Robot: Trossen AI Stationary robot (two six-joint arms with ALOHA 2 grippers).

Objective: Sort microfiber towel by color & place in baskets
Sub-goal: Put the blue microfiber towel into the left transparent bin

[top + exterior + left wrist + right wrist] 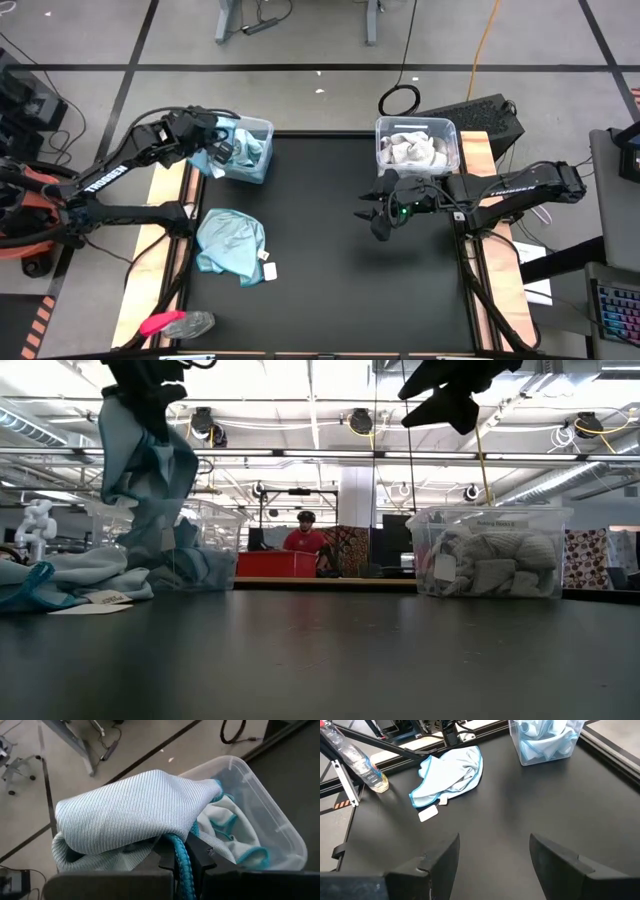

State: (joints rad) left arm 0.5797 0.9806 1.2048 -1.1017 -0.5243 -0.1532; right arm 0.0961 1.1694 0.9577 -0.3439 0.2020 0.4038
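Teal towel (130, 815) is held clamped by the left gripper (215, 150) just over the left basket's (262, 128) rim (release looks next); right gripper (378, 215) is seen partly open, idle.

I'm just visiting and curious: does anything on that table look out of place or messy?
One teal towel lies crumpled on the table, outside both baskets, a loose white tag beside it. A pink-and-grey object sits at the table's left edge. The left gripper holds another teal towel over the left basket.
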